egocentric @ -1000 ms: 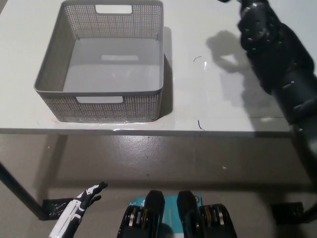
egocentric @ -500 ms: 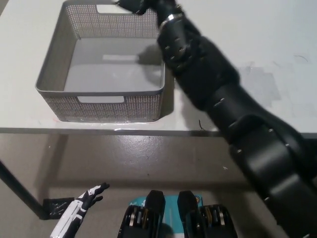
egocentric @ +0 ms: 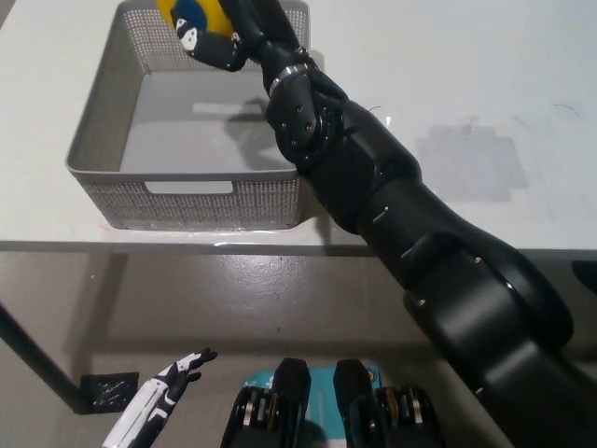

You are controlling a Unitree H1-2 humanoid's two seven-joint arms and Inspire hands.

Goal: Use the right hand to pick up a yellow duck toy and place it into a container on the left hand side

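Reaching across table, right robot hand (egocentric: pixel 229 33) clasps yellow duck toy (egocentric: pixel 194 15) over grey basket (egocentric: pixel 103 131); left robot hand (egocentric: pixel 173 383) low, fingers apart.

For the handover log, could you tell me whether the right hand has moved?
Yes: the right hand, holding the duck, swung leftward over the basket.

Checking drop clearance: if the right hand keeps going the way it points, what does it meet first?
The right hand, holding the yellow duck, points toward the basket's far side; whether it would meet the far wall first or clear it can't be told, as depth is unclear.
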